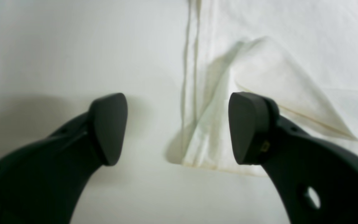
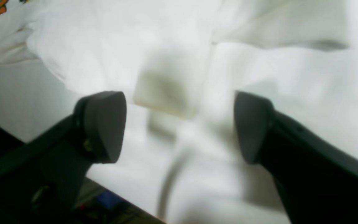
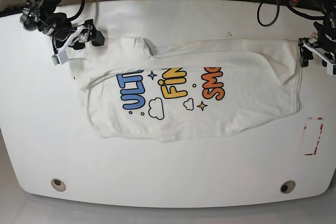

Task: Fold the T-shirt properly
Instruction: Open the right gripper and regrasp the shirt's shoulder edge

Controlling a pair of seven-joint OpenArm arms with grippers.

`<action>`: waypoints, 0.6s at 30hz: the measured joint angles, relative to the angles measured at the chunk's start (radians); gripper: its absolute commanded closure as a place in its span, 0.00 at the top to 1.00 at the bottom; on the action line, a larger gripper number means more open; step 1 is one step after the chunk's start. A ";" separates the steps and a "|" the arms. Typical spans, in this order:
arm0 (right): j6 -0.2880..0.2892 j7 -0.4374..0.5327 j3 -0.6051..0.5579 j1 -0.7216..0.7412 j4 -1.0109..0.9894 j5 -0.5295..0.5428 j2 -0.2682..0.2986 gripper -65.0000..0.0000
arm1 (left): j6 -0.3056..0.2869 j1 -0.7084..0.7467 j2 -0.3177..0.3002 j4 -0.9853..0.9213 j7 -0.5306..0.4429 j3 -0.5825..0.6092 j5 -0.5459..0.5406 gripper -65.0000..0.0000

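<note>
White tabletop (image 3: 173, 182) bears the printed T-shirt (image 3: 173, 103) at its middle and near-robot part, near strip turned over the lettering, while left gripper (image 1: 178, 129) and right gripper (image 2: 180, 127), both spread and empty, stand at opposite ends, presumably so placed for folding.

White table (image 3: 184, 177); printed white T-shirt (image 3: 241, 98) spread partly folded on it

Even, bright light fills the base view, its lower centre nearly washed out. The left wrist view shows soft, diffuse shadows at left and mild softness throughout; the right wrist view is blurrier, smeared most toward its lower right.
</note>
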 measured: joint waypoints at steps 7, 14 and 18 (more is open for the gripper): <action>0.002 0.006 -0.003 0.035 0.001 -0.058 -0.055 0.50 | -0.004 0.001 0.005 0.000 -0.003 0.023 -0.005 0.73; -0.002 -0.003 -0.005 0.039 0.001 -0.109 -0.063 0.01 | -0.004 0.013 -0.002 0.000 -0.006 0.023 -0.001 0.73; -0.002 -0.009 -0.005 0.036 0.027 -0.086 -0.055 0.00 | -0.004 0.019 -0.002 0.000 -0.005 0.023 -0.001 0.73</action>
